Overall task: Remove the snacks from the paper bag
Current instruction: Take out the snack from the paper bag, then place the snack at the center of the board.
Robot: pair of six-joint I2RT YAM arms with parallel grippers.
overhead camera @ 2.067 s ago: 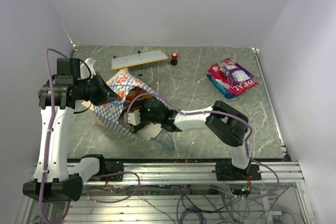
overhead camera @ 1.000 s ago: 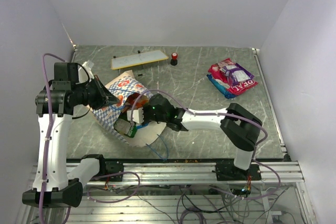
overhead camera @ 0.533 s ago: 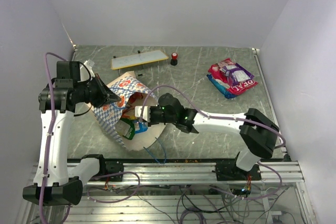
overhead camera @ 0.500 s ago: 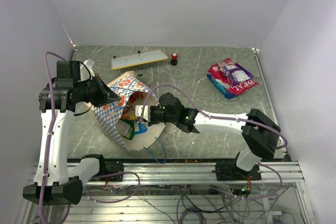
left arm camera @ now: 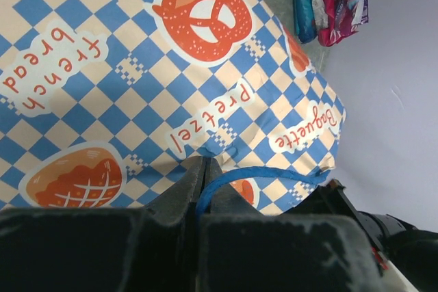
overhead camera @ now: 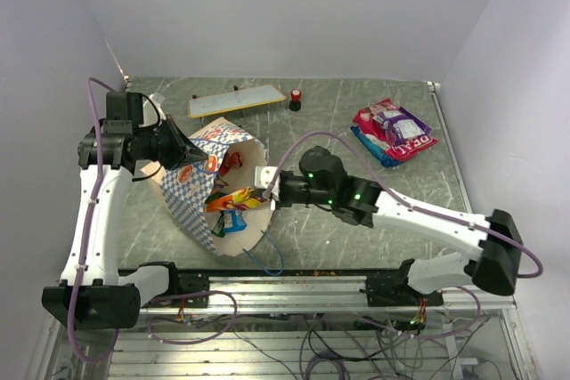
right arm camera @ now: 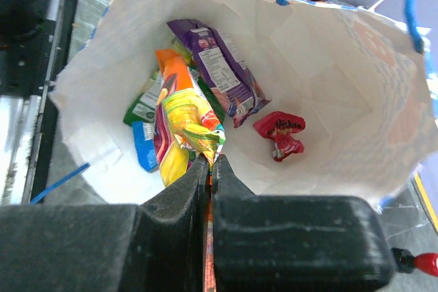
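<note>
The blue-and-white checkered paper bag (overhead camera: 187,186) lies tilted on the left, its mouth facing right. My left gripper (overhead camera: 205,161) is shut on the bag's blue cord handle (left arm camera: 274,174) at the upper rim and holds the mouth up. At the mouth, my right gripper (overhead camera: 266,193) is shut on the corner of an orange-and-yellow snack packet (right arm camera: 183,115), which hangs half out of the bag. Inside lie a purple packet (right arm camera: 223,70), a small red wrapper (right arm camera: 280,134), a green packet (right arm camera: 140,108) and a blue one (right arm camera: 144,146). The right gripper (right arm camera: 211,163) pinches the packet's edge.
Red, purple and blue snack packets (overhead camera: 392,131) lie on the table at the back right. A flat white yellow-edged board (overhead camera: 236,101) and a small red-and-black knob (overhead camera: 295,99) sit at the back. The bag's second blue handle (overhead camera: 261,257) trails near the front rail.
My right arm has drawn back to the right out of the bag, pulling the orange-and-yellow packet to the mouth. The left arm has kept holding the bag's rim, keeping the mouth open.
</note>
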